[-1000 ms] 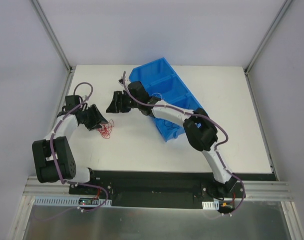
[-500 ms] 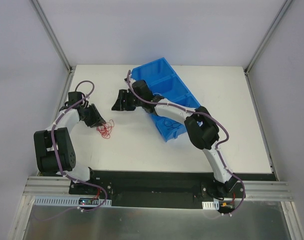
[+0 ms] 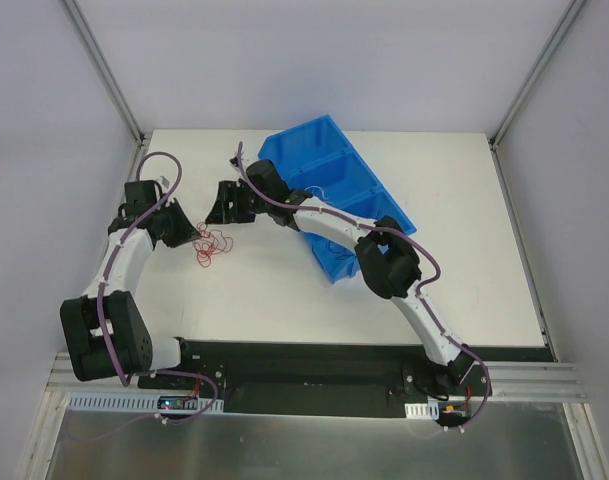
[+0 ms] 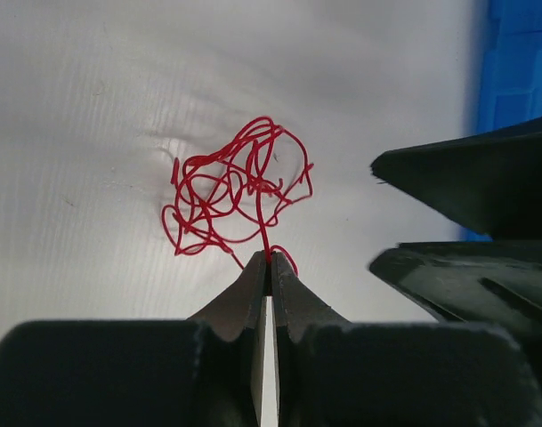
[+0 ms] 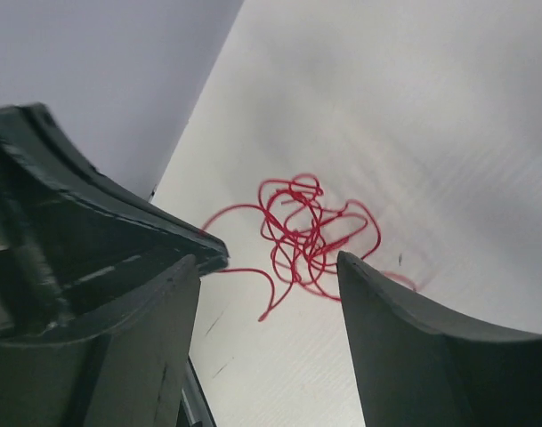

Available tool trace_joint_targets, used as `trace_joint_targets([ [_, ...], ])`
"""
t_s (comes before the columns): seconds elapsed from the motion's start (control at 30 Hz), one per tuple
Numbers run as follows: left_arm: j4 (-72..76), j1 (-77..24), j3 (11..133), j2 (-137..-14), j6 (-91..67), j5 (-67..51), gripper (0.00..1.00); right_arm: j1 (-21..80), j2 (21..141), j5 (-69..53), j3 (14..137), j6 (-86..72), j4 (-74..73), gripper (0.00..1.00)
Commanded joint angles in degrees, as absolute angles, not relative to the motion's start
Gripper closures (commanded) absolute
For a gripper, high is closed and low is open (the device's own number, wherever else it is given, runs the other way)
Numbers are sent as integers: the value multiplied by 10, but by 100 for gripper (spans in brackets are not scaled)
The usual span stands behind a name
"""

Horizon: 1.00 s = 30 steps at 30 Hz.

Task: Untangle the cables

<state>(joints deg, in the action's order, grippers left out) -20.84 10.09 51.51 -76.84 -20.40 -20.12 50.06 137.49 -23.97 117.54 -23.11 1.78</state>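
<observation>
The left tool (image 3: pixel 192 236) is pinching shut on a single strand at the near edge of the red cable (image 3: pixel 212 246). The cable is lying on the white bench (image 3: pixel 284 300) as a loose, springy knot of thin loops crossing one another, with a few stray ends curling out. It is sitting just ahead of the left tool's tips and just in front of the right tool (image 3: pixel 219 212), between the two. From above the knot is showing only as a small red scribble, and the grip itself is too small to make out. The left wrist view is showing it plainly: the left tool (image 4: pixel 269 260) is pressing its jaws together with one strand of the cable (image 4: pixel 235 200) running straight down into them, while the other tool's dark fingers (image 4: pixel 484 187) are standing to the right of the knot, apart from it. The right wrist view is looking through the right tool (image 5: pixel 275 258), whose jaws are standing wide apart and gripping nothing, the cable (image 5: pixel 311 227) lying on the bench beyond the tips. Farther right, behind the right tool, a blue bin (image 3: pixel 334 185) is resting on the bench.
</observation>
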Motion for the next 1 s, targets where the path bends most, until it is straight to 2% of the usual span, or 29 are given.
trace_joint_targets([
  [0.0, -204, 98, 502, -723, -186, -178, 100, 512, 1370, -254, 1158, -277, 53, 36],
  [0.2, -181, 98, 490, -682, -184, -178, 100, 513, 1381, -233, 1145, -300, 73, 40],
  [0.67, -166, 98, 478, -647, -178, -192, 100, 526, 1441, -223, 1210, -322, 33, 51],
  [0.97, -163, 98, 477, -640, -178, -198, 100, 550, 1454, -207, 1219, -316, 41, 51],
])
